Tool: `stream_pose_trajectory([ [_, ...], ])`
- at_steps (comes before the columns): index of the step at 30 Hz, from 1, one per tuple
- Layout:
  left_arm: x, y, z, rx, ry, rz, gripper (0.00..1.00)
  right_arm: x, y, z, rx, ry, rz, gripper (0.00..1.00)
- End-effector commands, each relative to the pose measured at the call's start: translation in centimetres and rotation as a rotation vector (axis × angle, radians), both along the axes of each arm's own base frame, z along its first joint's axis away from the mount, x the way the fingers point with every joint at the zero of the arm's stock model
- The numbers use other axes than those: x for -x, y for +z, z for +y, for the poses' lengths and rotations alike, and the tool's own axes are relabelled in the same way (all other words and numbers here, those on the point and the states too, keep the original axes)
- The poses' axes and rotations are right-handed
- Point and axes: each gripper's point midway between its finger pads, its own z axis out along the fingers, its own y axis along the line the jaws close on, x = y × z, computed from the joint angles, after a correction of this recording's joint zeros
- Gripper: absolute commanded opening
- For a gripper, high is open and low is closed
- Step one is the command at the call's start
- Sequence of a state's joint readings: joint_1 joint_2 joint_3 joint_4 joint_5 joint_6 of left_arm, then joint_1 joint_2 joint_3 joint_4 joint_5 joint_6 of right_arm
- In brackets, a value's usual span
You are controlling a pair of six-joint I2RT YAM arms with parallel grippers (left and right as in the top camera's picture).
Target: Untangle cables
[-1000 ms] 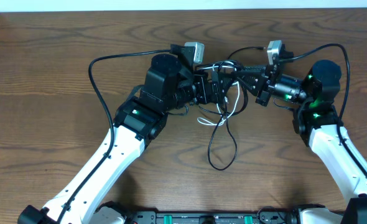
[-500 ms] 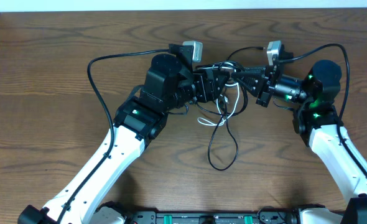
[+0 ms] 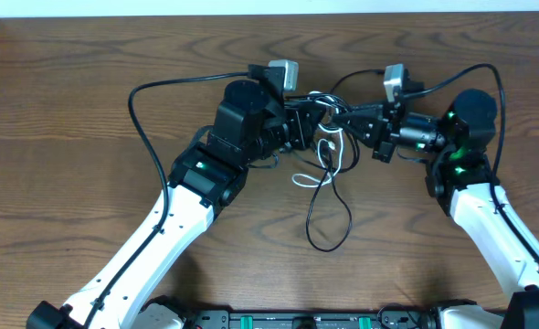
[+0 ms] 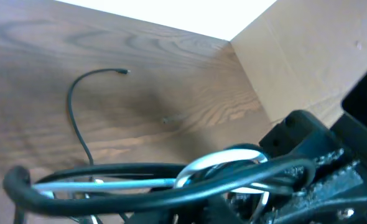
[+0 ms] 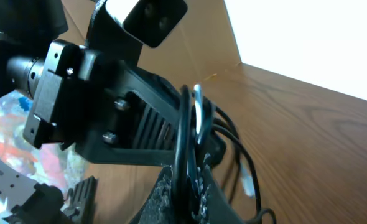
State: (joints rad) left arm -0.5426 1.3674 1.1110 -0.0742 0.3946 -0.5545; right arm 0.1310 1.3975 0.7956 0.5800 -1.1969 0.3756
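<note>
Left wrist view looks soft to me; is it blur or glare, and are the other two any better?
Left wrist: cables at the lens are blurred, table behind sharper, top strip blown white. Right wrist: near cables soft, white washout upper right. Overhead: evenly lit, sharp, faint shadows.

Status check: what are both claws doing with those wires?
Both shut on the cables: left gripper, right gripper. Knot bunched between them, loop hanging above table. Grippers crowd the knot.

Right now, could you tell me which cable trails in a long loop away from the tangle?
The black cable; its loop runs out over bare table, while the white cable sits bunched in the tangle.
</note>
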Motion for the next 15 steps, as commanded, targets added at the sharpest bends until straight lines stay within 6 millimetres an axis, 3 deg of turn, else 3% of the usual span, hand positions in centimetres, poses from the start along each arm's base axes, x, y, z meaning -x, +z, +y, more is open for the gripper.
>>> stream_pose_trajectory([
  [1,-0.5,0.6,0.3,0.007,0.017,-0.018,0.08,1.6,0.7,0.9,-0.003,0.081,-0.030,0.01],
  [8,-0.2,0.6,0.1,0.008,-0.003,-0.021,0.08,1.2,0.7,0.8,-0.001,0.056,-0.033,0.02],
  [12,-0.2,0.6,0.1,0.002,-0.006,-0.029,0.08,0.4,0.7,0.6,-0.001,0.012,-0.033,0.29],
  [15,-0.2,0.4,0.2,-0.027,-0.021,-0.053,0.07,-0.2,0.8,0.3,0.000,-0.021,-0.034,0.43],
])
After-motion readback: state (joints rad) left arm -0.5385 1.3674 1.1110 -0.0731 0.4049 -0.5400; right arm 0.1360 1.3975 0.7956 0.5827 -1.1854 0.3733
